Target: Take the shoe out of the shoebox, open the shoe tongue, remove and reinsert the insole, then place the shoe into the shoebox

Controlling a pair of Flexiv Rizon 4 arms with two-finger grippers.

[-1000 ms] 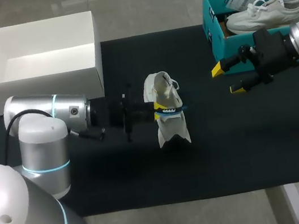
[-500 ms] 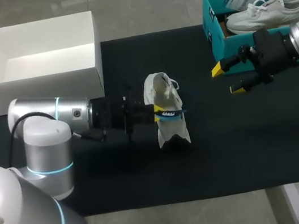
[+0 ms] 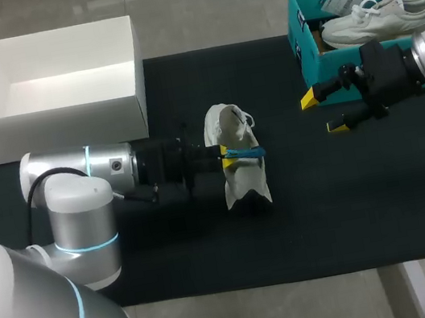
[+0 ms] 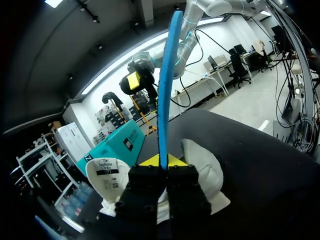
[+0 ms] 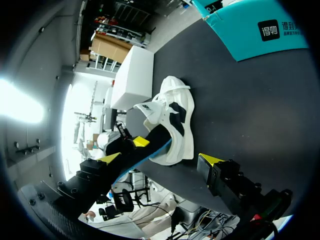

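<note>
your left gripper [image 3: 226,154] pushed in closer to the shoe [image 3: 246,188] standing mid desk [image 3: 328,213], clenched on the blue insole [image 3: 249,153], so reinserting looked underway. right gripper [image 3: 323,113] sat released by the teal shoebox [image 3: 304,50].

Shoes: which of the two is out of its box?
The white shoe on the black mat, where the left end effector grips a blue insole; the other shoe lies in the teal shoebox.
</note>
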